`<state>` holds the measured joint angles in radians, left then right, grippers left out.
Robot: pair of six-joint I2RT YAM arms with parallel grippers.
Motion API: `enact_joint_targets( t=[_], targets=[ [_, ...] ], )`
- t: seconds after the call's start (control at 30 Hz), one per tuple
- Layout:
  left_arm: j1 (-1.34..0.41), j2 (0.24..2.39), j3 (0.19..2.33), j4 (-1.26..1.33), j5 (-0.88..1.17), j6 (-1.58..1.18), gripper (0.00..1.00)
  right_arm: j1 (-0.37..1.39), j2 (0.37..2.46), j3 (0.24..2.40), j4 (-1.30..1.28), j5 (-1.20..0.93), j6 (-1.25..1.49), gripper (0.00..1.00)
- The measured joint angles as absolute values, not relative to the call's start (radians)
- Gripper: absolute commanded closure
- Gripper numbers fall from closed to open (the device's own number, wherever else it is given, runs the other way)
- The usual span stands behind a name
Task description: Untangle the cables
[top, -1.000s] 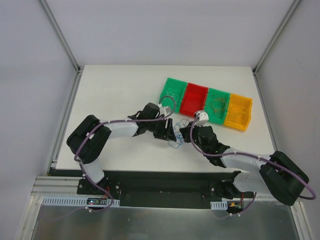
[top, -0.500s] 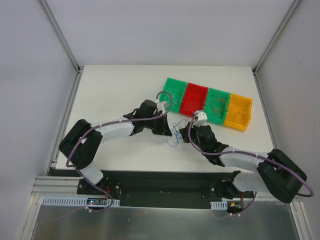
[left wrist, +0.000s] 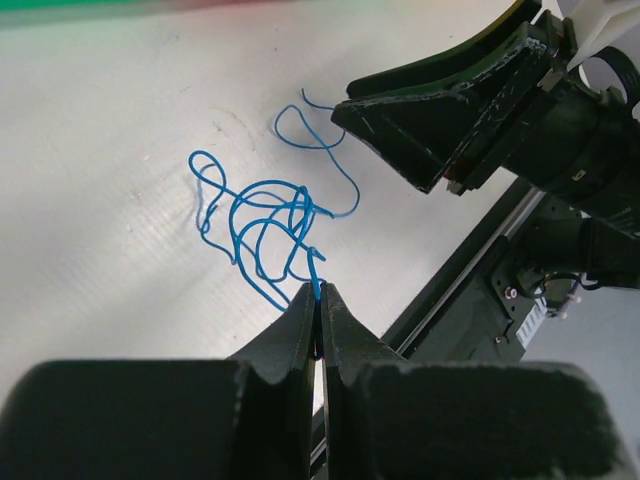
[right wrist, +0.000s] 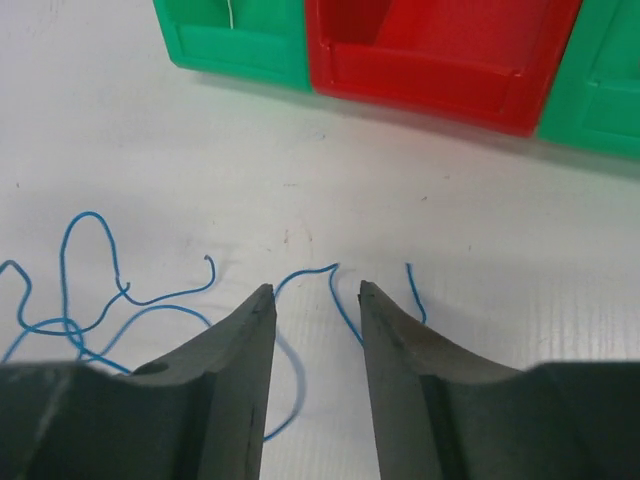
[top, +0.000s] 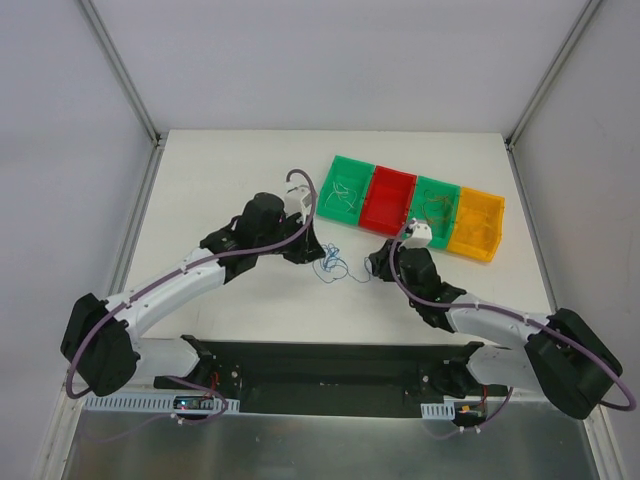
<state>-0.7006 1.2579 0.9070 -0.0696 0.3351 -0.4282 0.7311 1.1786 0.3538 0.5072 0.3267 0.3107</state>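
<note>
Pulling leftward — left tool (left wrist: pixel 318 300) pinched shut on blue cable (left wrist: pixel 265 225), right tool (right wrist: pixel 315 290) just parted, gripping nothing — it spread looser.

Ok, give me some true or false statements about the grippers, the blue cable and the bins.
1. The left gripper is shut on the blue cable. True.
2. The right gripper is clamped shut. False: its jaws stand apart.
3. The blue cable lies inside a bin. False: it lies on the table, outside the red bin.
4. The orange bin stands next to a green bin. True.
</note>
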Motion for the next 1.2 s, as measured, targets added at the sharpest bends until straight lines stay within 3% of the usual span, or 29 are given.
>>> enact_joint_targets(
  t=[0.07, 0.23, 0.4, 0.53, 0.77, 0.83, 1.03, 1.07, 1.2],
  targets=[
    [-0.701, 1.227, 0.908, -0.104, 0.313, -0.405, 1.0, 0.73, 1.159, 0.354, 0.489, 0.327, 0.313, 0.35],
    [-0.701, 1.151, 0.915, -0.15, 0.281, -0.357, 1.0, 0.736, 1.119, 0.366, 0.462, 0.234, 0.243, 0.25],
    [-0.701, 1.131, 0.923, -0.165, 0.278, -0.334, 1.0, 0.762, 1.136, 0.453, 0.468, 0.047, 0.173, 0.26],
    [-0.701, 1.139, 0.931, -0.176, 0.289, -0.328, 1.0, 0.79, 1.252, 0.542, 0.534, -0.141, 0.096, 0.36],
    [-0.701, 1.149, 0.952, -0.178, 0.291, -0.325, 1.0, 0.801, 1.308, 0.529, 0.551, -0.206, 0.049, 0.39],
    [-0.701, 1.157, 0.958, -0.178, 0.293, -0.325, 1.0, 0.801, 1.298, 0.499, 0.564, -0.199, 0.046, 0.46],
    [-0.7, 1.179, 0.966, -0.181, 0.311, -0.333, 1.0, 0.801, 1.292, 0.48, 0.568, -0.118, 0.045, 0.95],
    [-0.699, 1.18, 0.967, -0.183, 0.313, -0.335, 1.0, 0.801, 1.296, 0.48, 0.578, -0.112, 0.049, 1.0],
    [-0.694, 1.182, 0.987, -0.204, 0.31, -0.347, 1.0, 0.802, 1.322, 0.48, 0.617, -0.075, 0.071, 1.0]
  ],
)
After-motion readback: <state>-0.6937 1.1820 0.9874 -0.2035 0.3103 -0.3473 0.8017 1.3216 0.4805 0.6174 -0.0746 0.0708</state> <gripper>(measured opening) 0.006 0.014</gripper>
